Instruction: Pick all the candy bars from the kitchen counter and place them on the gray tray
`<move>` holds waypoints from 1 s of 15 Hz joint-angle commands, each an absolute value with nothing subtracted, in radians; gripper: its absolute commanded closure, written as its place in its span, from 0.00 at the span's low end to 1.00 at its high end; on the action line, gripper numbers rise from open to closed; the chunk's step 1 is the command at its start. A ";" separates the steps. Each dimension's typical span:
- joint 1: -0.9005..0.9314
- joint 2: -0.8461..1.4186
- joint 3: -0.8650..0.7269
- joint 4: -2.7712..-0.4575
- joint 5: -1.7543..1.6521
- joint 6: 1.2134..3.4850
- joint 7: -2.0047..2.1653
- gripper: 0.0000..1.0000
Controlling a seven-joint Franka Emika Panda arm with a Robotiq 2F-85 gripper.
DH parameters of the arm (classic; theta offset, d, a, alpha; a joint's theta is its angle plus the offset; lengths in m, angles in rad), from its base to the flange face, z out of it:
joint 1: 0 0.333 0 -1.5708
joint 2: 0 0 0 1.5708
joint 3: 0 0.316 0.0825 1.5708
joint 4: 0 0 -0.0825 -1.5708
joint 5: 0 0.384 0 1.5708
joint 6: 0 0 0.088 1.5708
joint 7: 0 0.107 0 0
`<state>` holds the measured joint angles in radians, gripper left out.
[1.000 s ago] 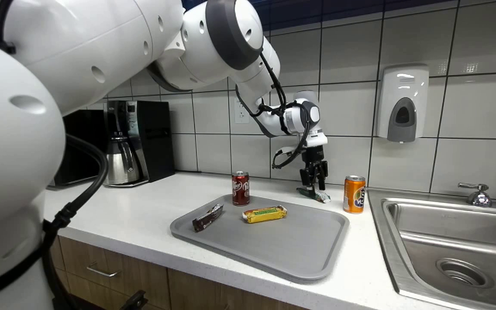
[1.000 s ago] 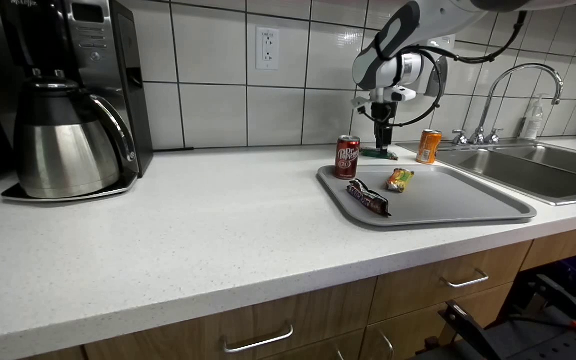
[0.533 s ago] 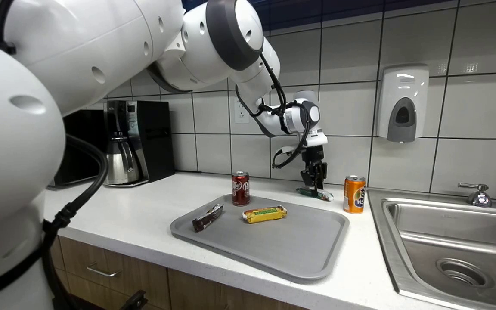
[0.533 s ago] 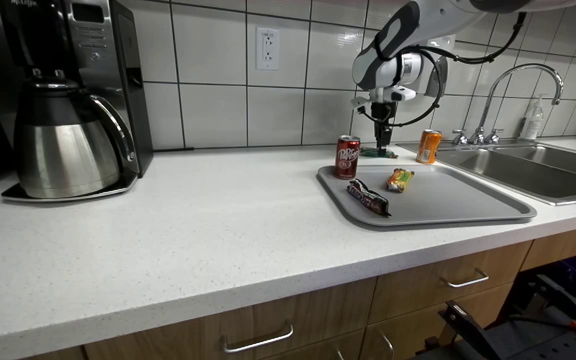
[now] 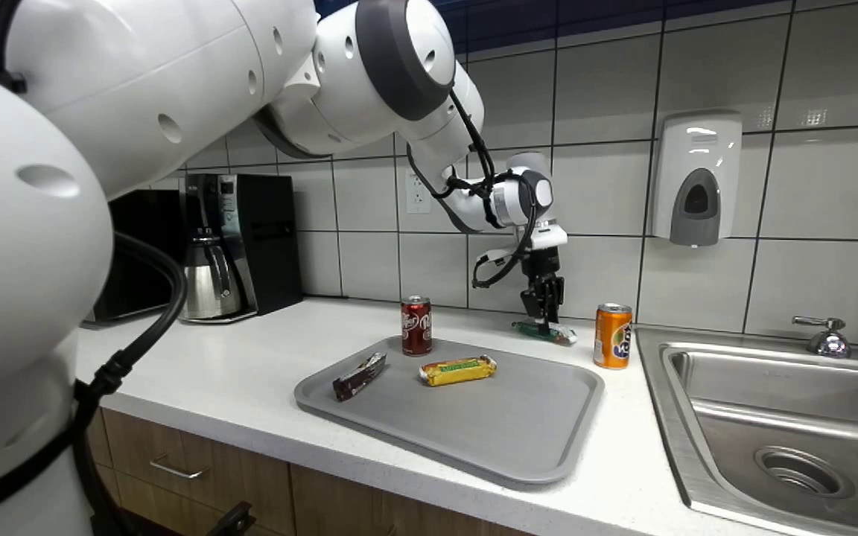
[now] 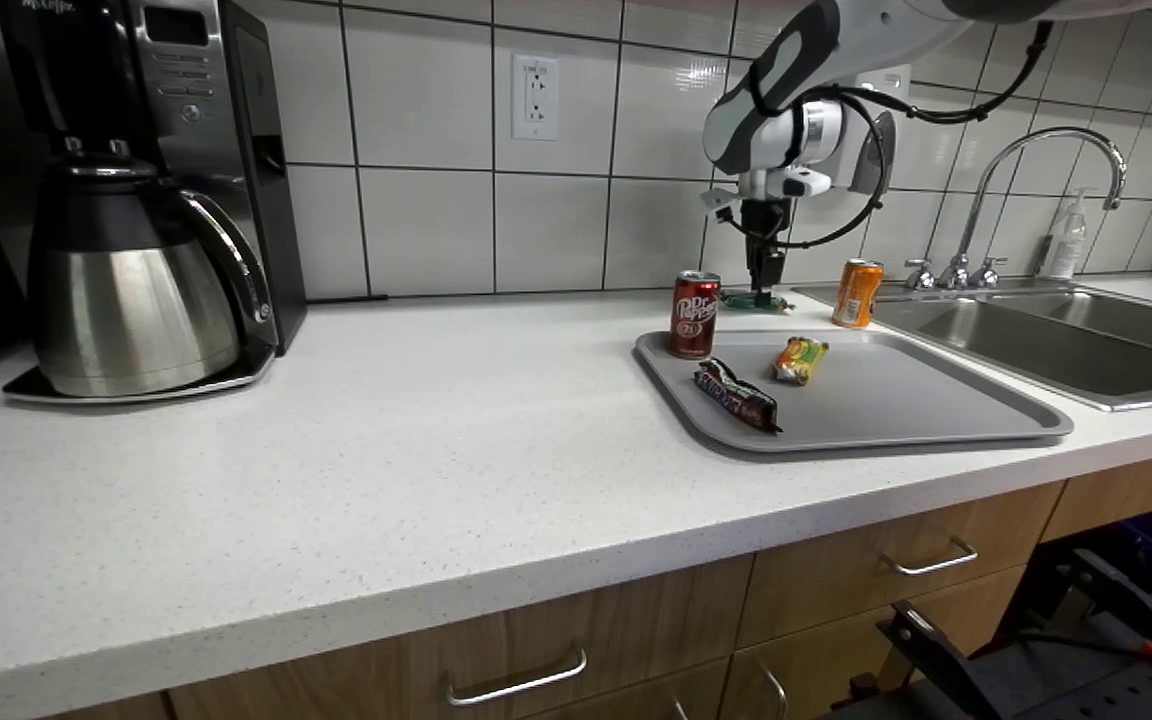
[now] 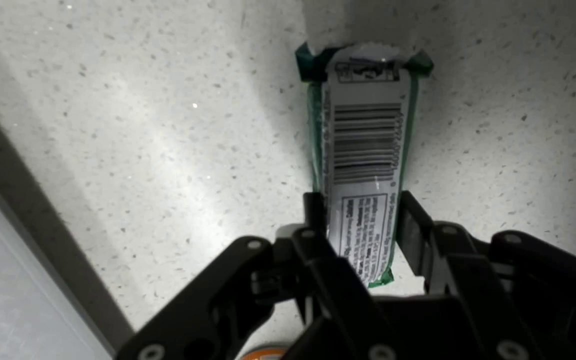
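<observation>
The green candy bar point(image 7: 368, 135) lies between my fingers, barcode side up in the wrist view. It also shows in both exterior views point(image 5: 561, 335) point(image 6: 738, 301), near the back wall beyond the gray tray point(image 5: 466, 432). My gripper point(image 7: 360, 205) is shut on it near one end, a finger touching each long side. The gripper points down in both exterior views point(image 5: 544, 316) point(image 6: 763, 297). The yellow bar point(image 5: 459, 371) and the dark bar point(image 5: 360, 377) lie apart on the tray; both also show in an exterior view point(image 6: 799, 360) point(image 6: 736, 396).
A dark-red can point(image 5: 416, 325) stands upright at the tray's back corner. An orange can point(image 5: 612, 336) stands between the green bar and the steel sink point(image 5: 786, 417). The white counter point(image 6: 416, 460) carries a coffee maker point(image 6: 136, 270) at one end. The tiled wall is close behind the gripper.
My fingers have closed onto the green bar. Between half a second ago and now the gripper and the bar have moved very slightly. The other bars, the cans and the tray have not moved.
</observation>
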<state>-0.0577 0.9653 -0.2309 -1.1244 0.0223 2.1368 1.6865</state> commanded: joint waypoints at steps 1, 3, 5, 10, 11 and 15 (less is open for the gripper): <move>-0.077 0.914 -0.204 -1.144 0.023 2.108 1.616 0.86; -0.076 0.890 -0.205 -1.165 0.022 2.116 1.587 0.86; -0.077 0.866 -0.205 -1.187 0.021 2.127 1.554 0.86; -0.076 0.804 -0.210 -1.261 0.017 2.151 1.485 0.86; -0.073 0.790 -0.212 -1.282 0.016 2.159 1.475 0.86; -0.068 0.723 -0.211 -1.381 0.017 2.189 1.421 0.86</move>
